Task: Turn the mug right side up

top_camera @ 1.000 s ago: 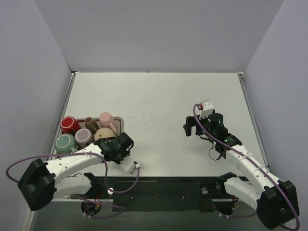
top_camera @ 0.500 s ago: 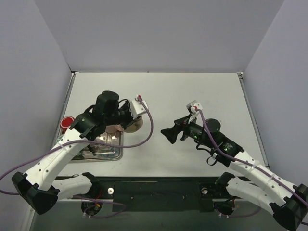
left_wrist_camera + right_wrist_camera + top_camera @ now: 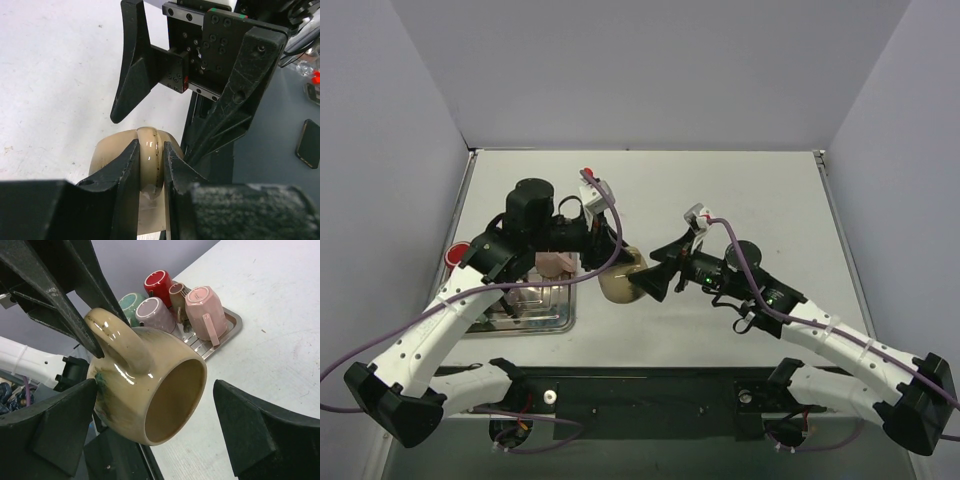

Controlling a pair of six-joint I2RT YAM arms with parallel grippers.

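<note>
**A:** Where is the tan mug (image 3: 618, 284)?

**B:** In the middle of the top view, just right of the tray (image 3: 535, 318), and turned on its side. In the right wrist view its mouth faces the lower right of the frame and its handle (image 3: 117, 337) rises toward the upper left.

**A:** What holds it?

**B:** The left claw (image 3: 150, 150) is clenched on the handle, 1 finger on each side.

**A:** And the right claw (image 3: 154, 384)?

**B:** It is released. Its 2 fingers are spread wide, 1 on each side of the mug's body. I cannot tell whether either finger touches the mug.

**A:** Does it rest on the surface (image 3: 720, 190)?

**B:** No, it is held up in the air.

**A:** What is in the tray?

**B:** 5 mugs close together: a red mug (image 3: 157, 284), a teal mug (image 3: 131, 304), a lilac mug (image 3: 155, 314), a brown mug (image 3: 177, 295) and a pink mug (image 3: 204, 310). The pink one stands base up.
</note>
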